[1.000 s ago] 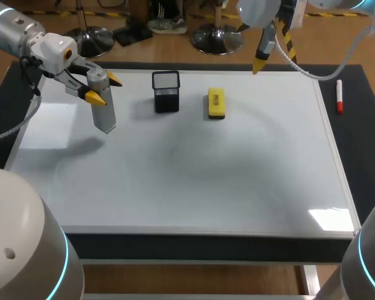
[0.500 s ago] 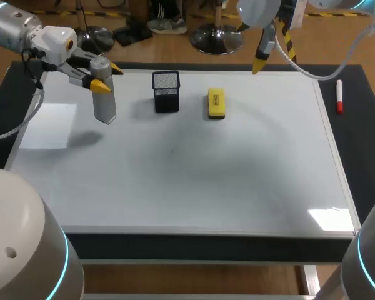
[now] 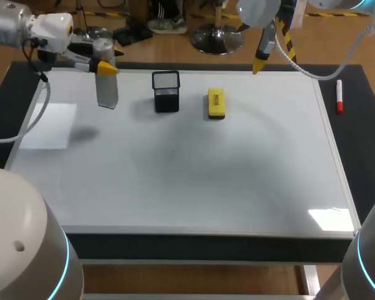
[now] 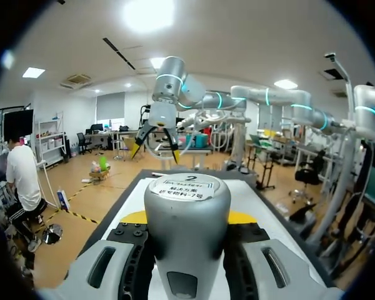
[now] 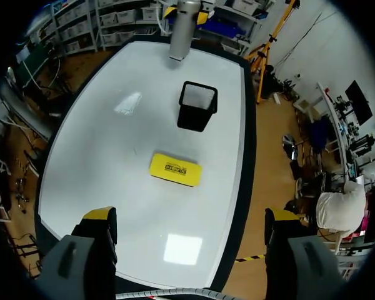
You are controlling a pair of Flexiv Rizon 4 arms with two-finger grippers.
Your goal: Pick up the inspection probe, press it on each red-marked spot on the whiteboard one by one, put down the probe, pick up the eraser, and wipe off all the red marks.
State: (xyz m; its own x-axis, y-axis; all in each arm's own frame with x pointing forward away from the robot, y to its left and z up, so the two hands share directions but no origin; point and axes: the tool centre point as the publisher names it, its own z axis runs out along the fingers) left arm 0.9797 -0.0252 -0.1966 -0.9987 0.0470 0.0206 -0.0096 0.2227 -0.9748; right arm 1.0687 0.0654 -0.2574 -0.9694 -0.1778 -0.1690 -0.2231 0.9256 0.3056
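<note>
The left jaws gripped the probe (image 3: 107, 90) by its upper end, hanging over the counter's (image 3: 364, 147) far left corner. It looked rigid, smooth and fairly heavy, best clamped high. The right jaws stood wide open, empty.

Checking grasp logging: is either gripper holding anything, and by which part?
Left gripper holds the inspection probe by its upper body, near the top; right gripper is open, empty.

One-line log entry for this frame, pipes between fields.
left gripper: shut on probe, lifted over whiteboard left end | right gripper: open, empty | eraser: on whiteboard beside mesh holder | red marks: none visible
</note>
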